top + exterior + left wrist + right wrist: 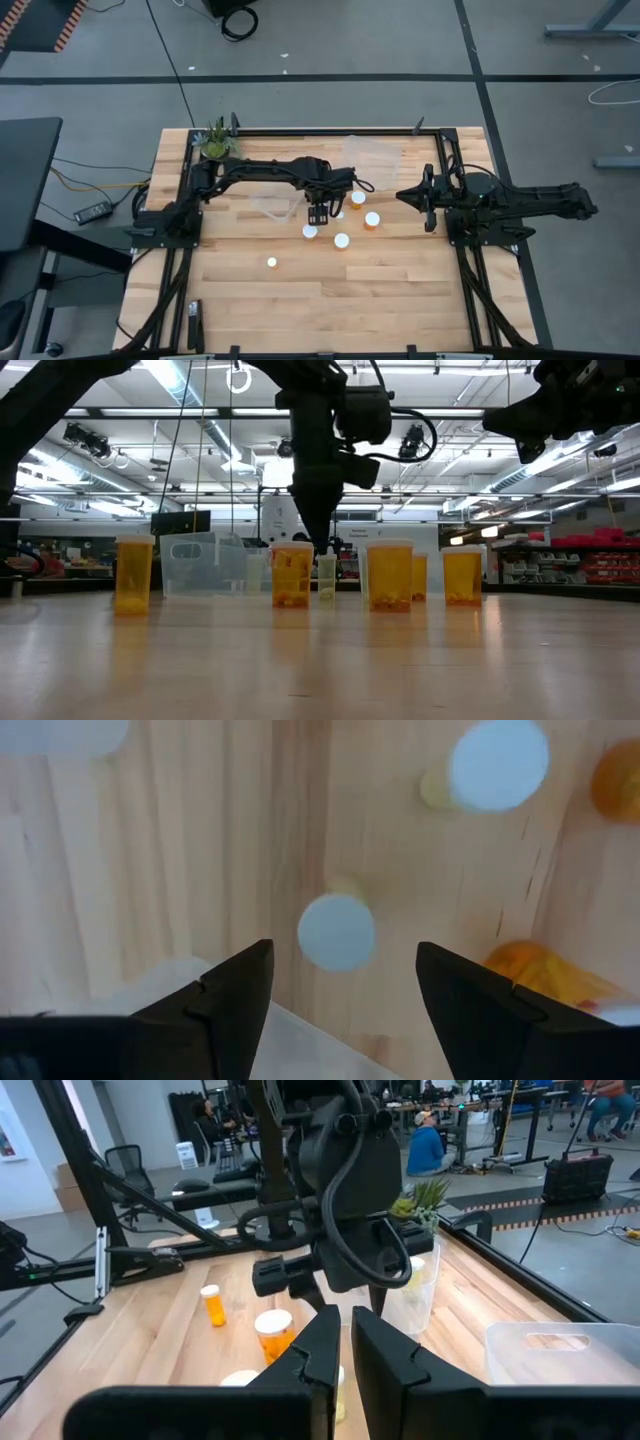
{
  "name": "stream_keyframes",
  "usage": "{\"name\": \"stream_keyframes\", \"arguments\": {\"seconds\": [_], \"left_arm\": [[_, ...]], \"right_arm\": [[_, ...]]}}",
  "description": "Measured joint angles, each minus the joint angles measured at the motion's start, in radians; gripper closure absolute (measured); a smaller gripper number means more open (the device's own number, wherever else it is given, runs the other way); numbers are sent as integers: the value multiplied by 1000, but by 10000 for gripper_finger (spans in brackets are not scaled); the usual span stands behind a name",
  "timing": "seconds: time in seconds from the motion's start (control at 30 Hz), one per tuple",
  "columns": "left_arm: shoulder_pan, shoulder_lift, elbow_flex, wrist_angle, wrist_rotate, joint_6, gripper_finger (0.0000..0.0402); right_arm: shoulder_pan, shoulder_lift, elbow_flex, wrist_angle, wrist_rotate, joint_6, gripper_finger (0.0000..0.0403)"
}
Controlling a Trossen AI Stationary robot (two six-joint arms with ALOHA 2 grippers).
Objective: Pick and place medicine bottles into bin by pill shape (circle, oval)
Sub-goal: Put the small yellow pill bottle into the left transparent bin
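Note:
My left gripper (318, 214) hangs open over the middle of the table, fingers pointing down. Straight below it stands a narrow pale bottle (337, 932) with a round white cap, upright on the wood (327, 576); the fingers stand above it on either side and do not touch it. More amber medicine bottles with white caps stand around it (310, 232) (342, 240) (372, 218) (358, 198), and one stands apart nearer the front (271, 262). My right gripper (405, 195) waits shut at the table's right side, held level above the wood (345, 1342).
A clear bin (272, 202) sits just left of my left gripper, its corner right beside the fingers (300, 1045). A second clear bin (375, 155) lies at the far edge. A small green plant (215, 142) stands at the far left corner. People show in the room behind.

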Motion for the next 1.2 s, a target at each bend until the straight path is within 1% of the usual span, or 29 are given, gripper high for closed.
{"name": "stream_keyframes", "arguments": {"seconds": [0.23,0.53,0.67,1.2], "left_arm": [[0,28,0,17,0,10,139],[0,49,0,50,0,24,142],[0,49,0,52,0,24,157],[0,49,0,50,0,23,239]], "right_arm": [[0,0,0,2,0,0,366],[0,3,0,1,0,0,366],[0,4,0,2,0,0,366],[0,4,0,2,0,0,366]]}}
